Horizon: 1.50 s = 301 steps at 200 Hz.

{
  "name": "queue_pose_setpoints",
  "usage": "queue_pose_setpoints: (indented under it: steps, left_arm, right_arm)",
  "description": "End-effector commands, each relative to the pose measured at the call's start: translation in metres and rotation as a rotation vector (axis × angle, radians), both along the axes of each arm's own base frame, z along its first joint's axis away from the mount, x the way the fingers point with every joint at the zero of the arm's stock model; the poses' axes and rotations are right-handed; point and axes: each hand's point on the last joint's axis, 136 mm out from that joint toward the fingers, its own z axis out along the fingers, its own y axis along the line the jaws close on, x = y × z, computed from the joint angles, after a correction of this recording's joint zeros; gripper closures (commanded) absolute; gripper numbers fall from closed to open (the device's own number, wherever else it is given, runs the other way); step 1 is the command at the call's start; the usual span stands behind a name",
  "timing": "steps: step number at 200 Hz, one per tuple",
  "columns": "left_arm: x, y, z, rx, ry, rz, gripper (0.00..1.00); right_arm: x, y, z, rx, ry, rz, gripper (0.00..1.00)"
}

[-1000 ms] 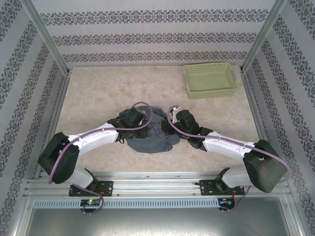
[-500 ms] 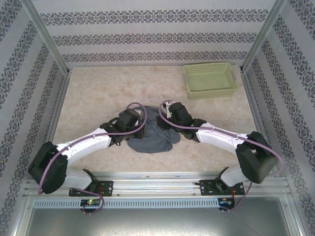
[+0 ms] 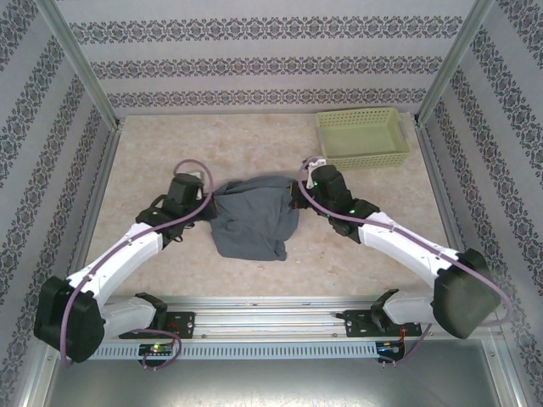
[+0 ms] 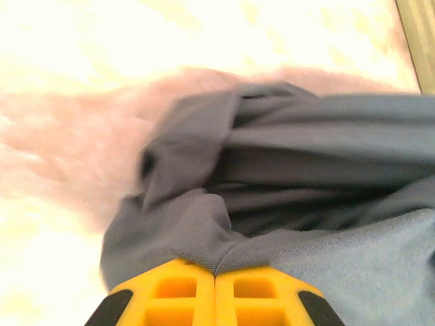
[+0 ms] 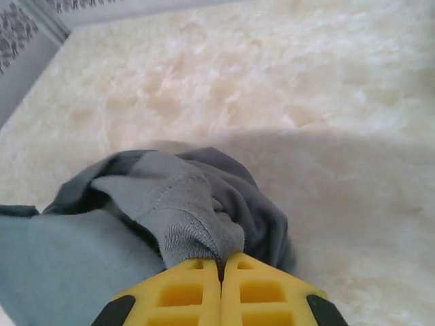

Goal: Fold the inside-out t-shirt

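Yellow-tipped left gripper (image 4: 215,274) and right gripper (image 5: 221,262) each pinch tight on an edge of the inside-out t-shirt (image 3: 252,222), stretched between them at mid-tabletop (image 3: 161,148); folds hide its sleeves and collar.

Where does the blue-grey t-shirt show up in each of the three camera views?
Top external: t-shirt in the middle of the table, stretched between the left gripper and right gripper.
Left wrist: t-shirt across the centre and right, pinched by the shut yellow fingers at the bottom edge.
Right wrist: t-shirt bunched at lower left, pinched likewise.
Shared landmark: the pale marbled table under it.
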Motion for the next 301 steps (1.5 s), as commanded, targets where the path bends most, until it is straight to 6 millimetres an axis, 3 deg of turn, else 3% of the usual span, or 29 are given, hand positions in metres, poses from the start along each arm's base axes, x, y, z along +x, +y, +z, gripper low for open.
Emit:
queue_pose_setpoints:
  steps: [1,14,31,49,70,91,114,131,168,193,209,237,274,301]
  left_arm:
    - [0.007,0.012,0.029,-0.017,-0.063,0.041,1.0]
    - [0.01,0.009,0.04,-0.032,-0.092,0.027,1.0]
    - [0.011,0.002,0.038,-0.064,-0.088,0.004,1.0]
    - [0.01,-0.002,0.016,-0.058,-0.018,-0.012,1.0]
    - [0.003,-0.006,-0.017,-0.029,0.108,-0.046,1.0]
    - [-0.017,-0.018,-0.044,0.016,0.214,-0.115,1.0]
    - [-0.049,-0.021,-0.076,0.066,0.305,-0.138,1.0]
    - [-0.066,-0.018,-0.097,0.048,0.355,-0.131,1.0]
    - [-0.08,-0.034,-0.101,0.021,0.359,-0.209,1.0]
    - [-0.081,-0.034,-0.102,0.024,0.36,-0.206,1.0]
    - [-0.082,-0.026,-0.103,0.053,0.361,-0.179,1.0]
    - [-0.086,0.001,-0.109,0.15,0.374,-0.076,1.0]
    - [-0.099,0.032,-0.127,0.181,0.464,0.081,1.0]
    - [-0.097,0.028,-0.13,0.126,0.48,0.105,1.0]
  right_arm:
    - [-0.004,-0.014,0.008,0.051,-0.011,-0.044,1.0]
    - [-0.008,-0.018,0.004,0.067,-0.005,-0.05,1.0]
    - [-0.013,-0.02,-0.009,0.075,0.024,-0.054,1.0]
    - [-0.017,-0.019,-0.02,0.097,0.045,-0.052,1.0]
    - [-0.022,-0.012,-0.018,0.137,0.032,-0.001,1.0]
    - [-0.029,-0.007,-0.015,0.155,0.024,0.044,1.0]
    - [-0.03,-0.018,-0.034,0.109,0.082,0.0,1.0]
    - [-0.029,-0.021,-0.05,0.102,0.124,-0.012,0.85]
    - [-0.02,-0.005,-0.06,0.088,0.162,0.037,0.67]
    - [-0.009,-0.004,-0.068,0.023,0.179,0.018,0.68]
    - [-0.005,-0.007,-0.071,-0.033,0.18,0.0,0.76]
    - [0.001,-0.024,-0.058,-0.123,0.138,-0.061,1.0]
    - [0.0,-0.053,-0.009,-0.046,0.024,-0.135,1.0]
    - [-0.004,-0.061,0.025,0.11,-0.051,-0.11,1.0]
